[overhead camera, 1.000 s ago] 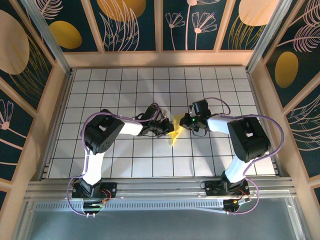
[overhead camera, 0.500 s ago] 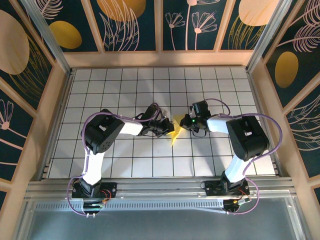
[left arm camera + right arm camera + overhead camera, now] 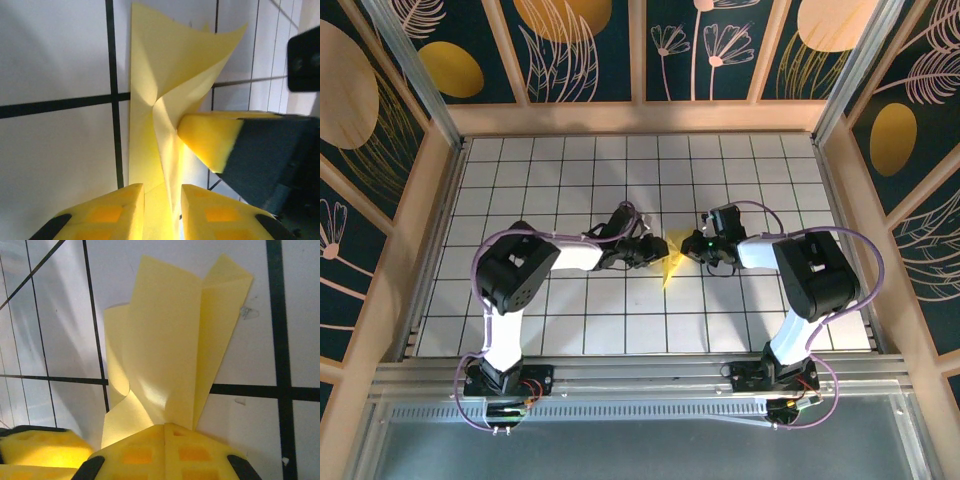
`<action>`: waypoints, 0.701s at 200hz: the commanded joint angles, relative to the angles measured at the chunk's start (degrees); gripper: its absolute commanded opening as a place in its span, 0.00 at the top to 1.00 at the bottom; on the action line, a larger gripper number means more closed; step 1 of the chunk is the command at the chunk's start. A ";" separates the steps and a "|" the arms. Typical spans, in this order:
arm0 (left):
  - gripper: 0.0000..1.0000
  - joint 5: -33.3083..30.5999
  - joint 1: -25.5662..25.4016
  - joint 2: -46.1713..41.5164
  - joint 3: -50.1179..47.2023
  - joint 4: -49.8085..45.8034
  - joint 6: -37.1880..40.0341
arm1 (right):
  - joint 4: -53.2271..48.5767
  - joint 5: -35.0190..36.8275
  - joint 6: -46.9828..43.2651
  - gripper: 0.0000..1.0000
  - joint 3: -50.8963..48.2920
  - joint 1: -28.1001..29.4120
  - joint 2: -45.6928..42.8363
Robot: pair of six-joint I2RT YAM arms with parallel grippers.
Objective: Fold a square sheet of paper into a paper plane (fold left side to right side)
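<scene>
The square sheet of paper [image 3: 670, 264] is yellow, folded and creased, and stands partly raised off the white grid table [image 3: 570, 170] near its middle. My right gripper [image 3: 693, 246] holds it from the right. In the right wrist view its pads meet, shut on the paper's near edge [image 3: 165, 426], and the folded paper [image 3: 175, 340] fans away from them. My left gripper [image 3: 655, 253] is at the paper's left side. In the left wrist view it [image 3: 162, 189] stands slightly open, with the paper's crease [image 3: 167, 150] in the gap. The right gripper's fingertip [image 3: 210, 142] pinches the sheet just beyond.
Wooden walls with dark painted panels [image 3: 580, 50] enclose the table on three sides. An aluminium rail [image 3: 640, 385] carrying both arm bases runs along the near edge. The two wrists are close together, about one tile apart.
The left gripper's jaws have parted from shut to slightly open around the paper. The left arm's elbow has shifted a little to the left. The right gripper still holds the paper.
</scene>
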 commanded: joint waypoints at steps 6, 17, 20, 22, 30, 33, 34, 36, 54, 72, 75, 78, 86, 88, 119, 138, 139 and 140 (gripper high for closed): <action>0.75 -3.26 0.43 -5.83 1.23 -7.76 3.57 | -5.60 2.05 -0.51 1.00 -2.65 -0.05 2.83; 0.78 -2.46 0.31 -7.08 0.92 -8.46 3.76 | -5.52 1.97 -0.56 1.00 -2.56 -0.10 2.84; 0.79 -2.07 0.26 -7.36 0.88 -8.55 3.75 | -5.49 1.96 -0.58 1.00 -2.53 -0.06 2.78; 0.80 -1.78 0.23 -7.59 0.87 -8.62 3.77 | -5.45 1.96 -0.59 1.00 -2.46 0.01 2.78; 0.82 -0.52 0.01 -7.98 0.83 -8.74 3.81 | -5.51 1.95 -0.60 1.00 -2.57 -0.01 2.84; 0.83 0.01 -0.15 -8.03 0.85 -8.81 3.77 | -5.50 1.90 -0.60 1.00 -2.60 -0.01 2.84; 0.83 0.19 -0.19 -8.04 0.86 -8.82 3.76 | -5.51 1.88 -0.60 1.00 -2.61 -0.03 2.89; 0.83 0.58 -0.33 -8.01 0.87 -8.82 3.75 | -5.39 1.88 -0.60 1.00 -2.61 0.00 2.92; 0.88 3.47 -1.79 -7.18 1.60 -8.48 2.98 | -5.36 1.79 -0.60 1.00 -2.53 0.02 3.02; 0.90 4.73 -3.40 -5.40 2.98 -8.38 2.35 | -5.30 1.63 -0.51 1.00 -2.53 -0.02 3.07; 0.91 4.76 -3.66 -5.02 3.24 -8.39 2.33 | -5.35 1.61 -0.51 1.00 -2.51 0.07 3.05; 0.91 4.72 -3.84 -4.72 3.43 -8.39 2.34 | -5.33 1.61 -0.53 1.00 -2.52 0.05 3.05; 0.91 4.57 -4.22 -3.85 3.91 -8.30 2.18 | -5.50 1.61 -0.63 1.00 -2.51 0.11 2.95; 0.92 4.58 -4.26 -3.66 3.98 -8.30 2.08 | -5.50 1.61 -0.60 1.00 -2.52 0.07 2.96; 0.92 4.75 -4.60 -0.84 5.13 -7.95 1.81 | -5.96 1.68 -0.86 1.00 -2.35 0.05 2.88; 0.92 4.91 -4.71 0.32 5.26 -8.29 1.91 | -6.08 1.79 -0.95 1.00 -2.35 0.07 2.80; 0.92 4.92 -4.71 0.40 5.26 -8.29 2.01 | -6.07 1.79 -0.95 1.00 -2.35 0.05 2.77; 0.92 4.93 -4.71 0.44 5.26 -8.34 2.00 | -6.11 1.79 -0.95 1.00 -2.35 0.04 2.81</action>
